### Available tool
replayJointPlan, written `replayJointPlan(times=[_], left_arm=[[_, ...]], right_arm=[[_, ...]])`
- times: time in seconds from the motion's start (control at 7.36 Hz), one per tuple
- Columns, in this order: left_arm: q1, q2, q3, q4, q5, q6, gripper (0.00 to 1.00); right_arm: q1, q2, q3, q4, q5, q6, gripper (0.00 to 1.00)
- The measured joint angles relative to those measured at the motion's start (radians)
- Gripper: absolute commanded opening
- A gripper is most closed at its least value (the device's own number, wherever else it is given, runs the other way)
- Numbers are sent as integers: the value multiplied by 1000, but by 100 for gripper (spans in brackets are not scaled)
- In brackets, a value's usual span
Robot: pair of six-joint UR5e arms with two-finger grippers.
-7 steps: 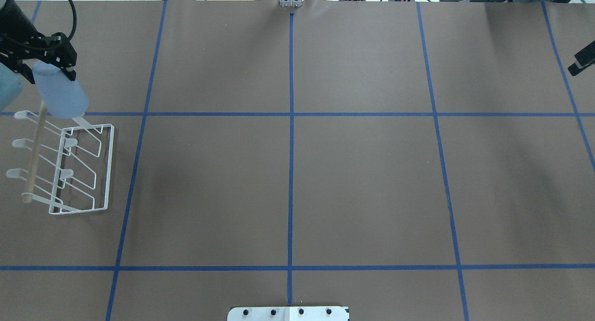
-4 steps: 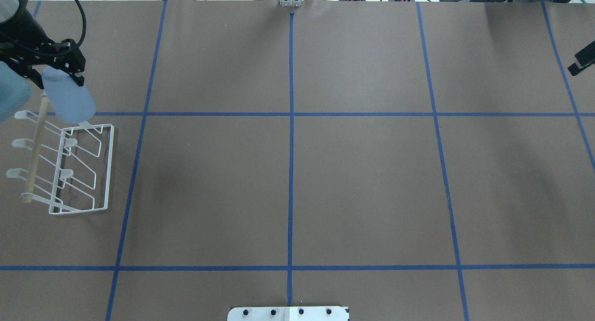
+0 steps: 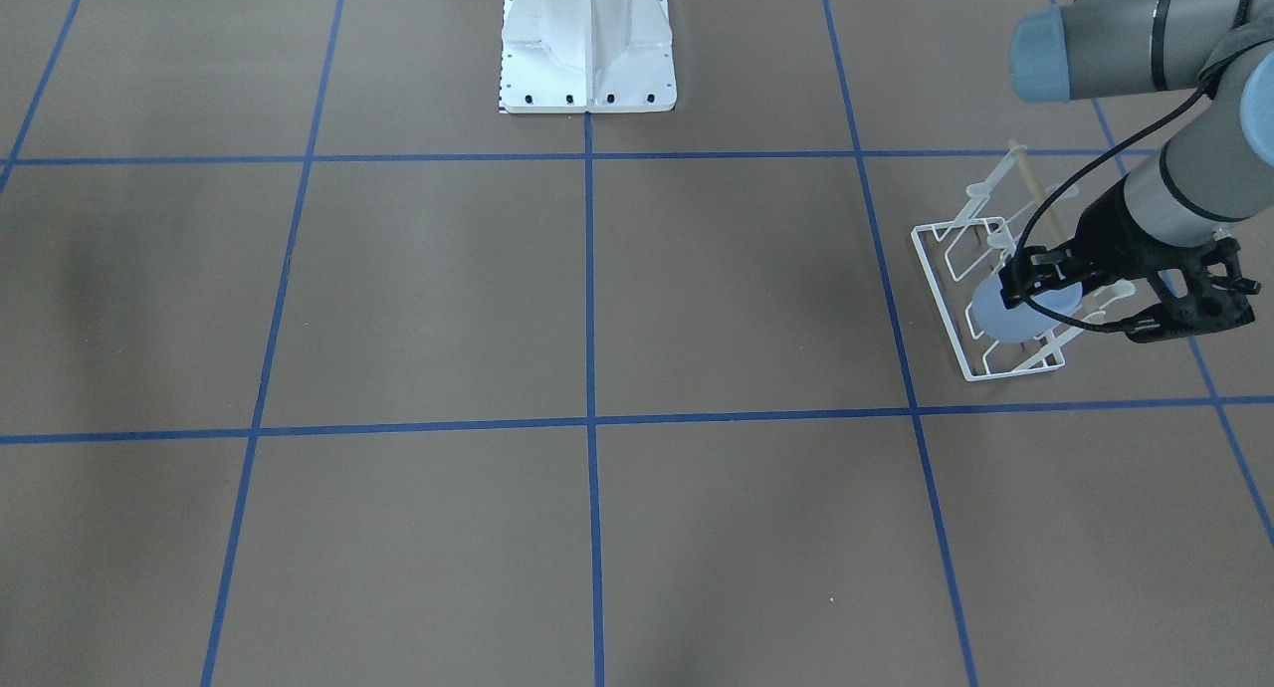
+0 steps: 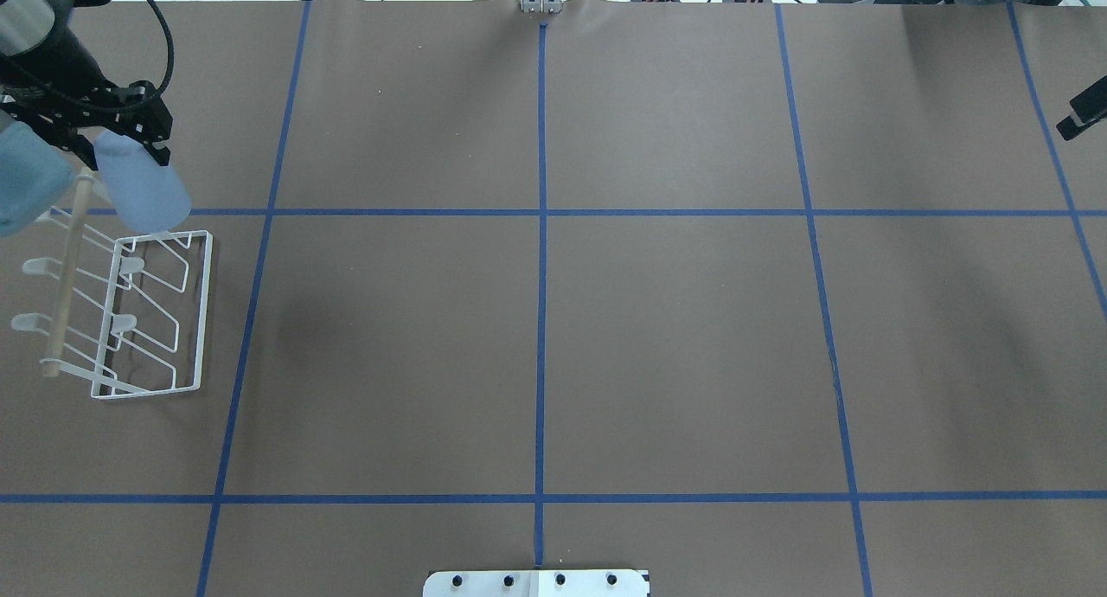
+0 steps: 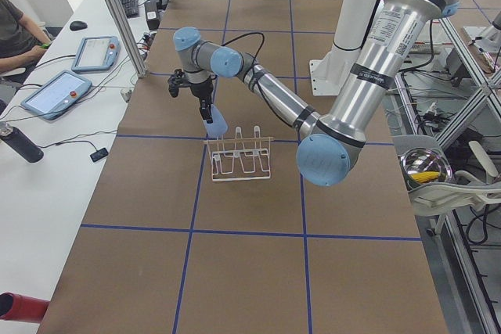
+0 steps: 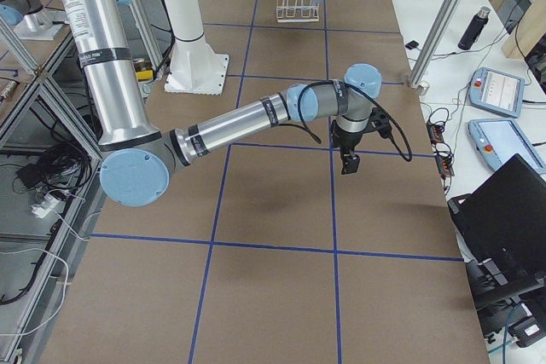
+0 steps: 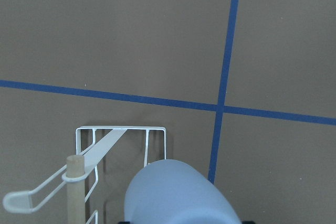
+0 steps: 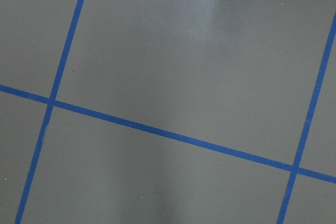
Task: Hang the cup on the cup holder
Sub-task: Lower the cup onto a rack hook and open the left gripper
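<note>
My left gripper point(image 4: 121, 145) is shut on the narrow base end of the light-blue cup point(image 4: 145, 195). It holds the cup tilted, rim end down, above the far end of the white wire cup holder point(image 4: 201, 320). In the front-facing view the cup point(image 3: 1003, 319) overlaps the holder point(image 3: 936, 269) below the left gripper point(image 3: 1065, 304). The left wrist view shows the cup point(image 7: 178, 195) beside the wooden dowel point(image 7: 75, 192) and an angled prong point(image 7: 102, 150). I cannot tell whether the cup touches a prong. My right gripper point(image 6: 350, 159) hangs above bare table, and its jaws are not readable.
The white pedestal base point(image 3: 587, 50) stands at the robot's edge of the table. Blue tape lines point(image 4: 540, 234) cross the brown table cover. Tablets point(image 5: 55, 91) and a dark bottle point(image 5: 19, 142) lie on the side bench.
My left gripper has carried the cup to the right in the overhead view, off the dowel's end towards the holder's far right prongs. The right arm has not moved.
</note>
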Motion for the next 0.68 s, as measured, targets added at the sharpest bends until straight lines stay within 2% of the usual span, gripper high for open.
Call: replayJointPlan(times=[0.68], left_arm=[[28, 18, 25, -28, 2, 2, 0]], right_arm=[[-1, 13, 11, -1, 5, 12, 100]])
